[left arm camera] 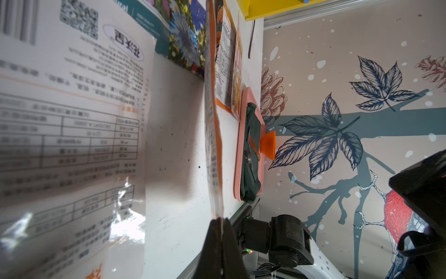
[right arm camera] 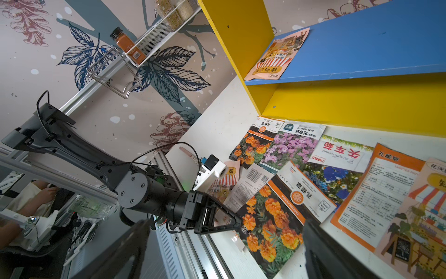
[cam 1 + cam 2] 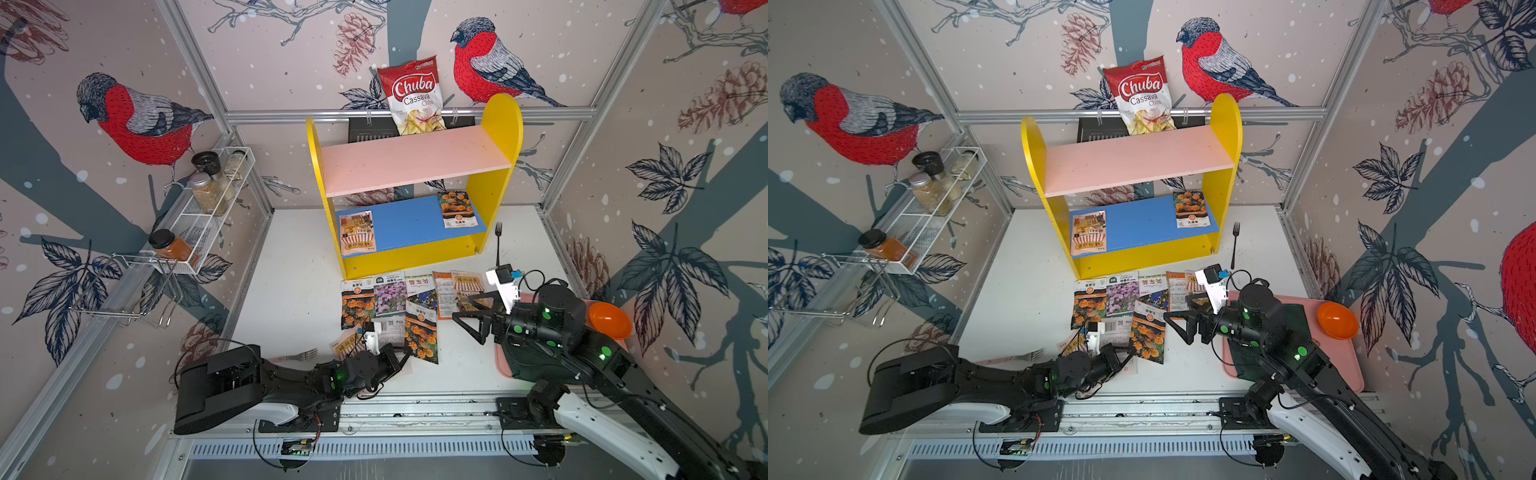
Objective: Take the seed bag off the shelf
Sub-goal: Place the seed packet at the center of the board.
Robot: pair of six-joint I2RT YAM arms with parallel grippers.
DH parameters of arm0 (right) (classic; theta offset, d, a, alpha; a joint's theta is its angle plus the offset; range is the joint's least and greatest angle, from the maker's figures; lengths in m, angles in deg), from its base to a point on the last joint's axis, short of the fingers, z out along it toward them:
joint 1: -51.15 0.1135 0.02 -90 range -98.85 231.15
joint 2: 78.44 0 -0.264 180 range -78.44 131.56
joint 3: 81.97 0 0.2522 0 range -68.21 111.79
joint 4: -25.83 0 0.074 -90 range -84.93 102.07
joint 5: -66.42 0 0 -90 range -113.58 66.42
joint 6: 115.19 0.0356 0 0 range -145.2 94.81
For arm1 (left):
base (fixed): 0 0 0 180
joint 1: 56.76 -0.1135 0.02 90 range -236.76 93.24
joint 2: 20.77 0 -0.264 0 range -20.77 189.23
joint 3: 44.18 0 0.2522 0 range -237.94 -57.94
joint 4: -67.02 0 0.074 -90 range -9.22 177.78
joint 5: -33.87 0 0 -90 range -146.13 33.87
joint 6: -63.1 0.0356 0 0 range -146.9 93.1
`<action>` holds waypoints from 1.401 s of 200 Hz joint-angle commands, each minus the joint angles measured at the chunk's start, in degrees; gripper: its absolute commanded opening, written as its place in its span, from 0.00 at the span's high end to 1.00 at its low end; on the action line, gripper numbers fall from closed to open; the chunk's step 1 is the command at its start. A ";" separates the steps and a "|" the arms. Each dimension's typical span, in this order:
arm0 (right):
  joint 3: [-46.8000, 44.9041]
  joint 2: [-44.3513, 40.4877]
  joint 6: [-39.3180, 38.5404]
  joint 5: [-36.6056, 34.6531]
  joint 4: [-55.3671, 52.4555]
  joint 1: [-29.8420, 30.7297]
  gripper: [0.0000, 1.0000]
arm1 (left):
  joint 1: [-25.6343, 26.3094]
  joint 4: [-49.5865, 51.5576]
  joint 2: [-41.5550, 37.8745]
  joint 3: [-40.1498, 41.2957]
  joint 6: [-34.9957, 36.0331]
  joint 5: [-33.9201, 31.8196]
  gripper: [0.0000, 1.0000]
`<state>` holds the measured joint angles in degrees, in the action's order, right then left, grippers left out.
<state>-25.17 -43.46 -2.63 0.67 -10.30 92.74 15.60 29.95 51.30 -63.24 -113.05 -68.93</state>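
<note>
The walls here have red birds on them, and the table [image 3: 291, 270] is white. The shelf [image 3: 503, 137] stands at the back, at 12 o'clock from me. Two seed bags lie flat on its blue board [image 3: 407, 224], under the pink board [image 3: 415, 162]. The flower bag [image 3: 457, 209] is at the right end. The striped bag [image 3: 357, 232] is at the left end.

My right claw [image 3: 463, 309] is spread wide and holds nothing. The flower bag lies at about 12 o'clock from it, and near. The striped bag is at about 10 o'clock, and farther off. My left claw [image 3: 405, 353] is pressed together on the edge of a loose bag [image 1: 213, 135] down by the table, so it is busy.

So I think my right claw should go. The flower bag's long side runs from 12 to 6, and its short end sits at the front edge of the blue board. My right claw points to about 9. I think it must turn to 12 and slide in under the pink board.
</note>
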 commanded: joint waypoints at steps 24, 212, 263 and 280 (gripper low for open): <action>0.46 -0.36 -0.51 0.01 -1.42 0.16 0.00 | 3.30 -6.30 6.11 -2.82 -2.88 -4.21 1.00; -0.51 -1.61 -0.14 -0.56 -1.71 0.17 0.00 | 8.57 13.57 6.24 -7.66 -10.88 -7.69 0.31; -1.01 -1.86 -0.15 -0.61 -1.45 0.12 0.00 | 8.06 33.80 0.60 -14.60 -6.82 -8.85 0.04; -1.17 -2.02 -0.20 -0.69 -1.36 0.17 0.00 | 7.35 36.24 -0.11 -15.48 -5.39 -7.62 0.04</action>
<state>-26.19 -45.19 -2.76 0.38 -12.42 92.74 23.78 56.40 52.00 -77.42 -121.75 -77.21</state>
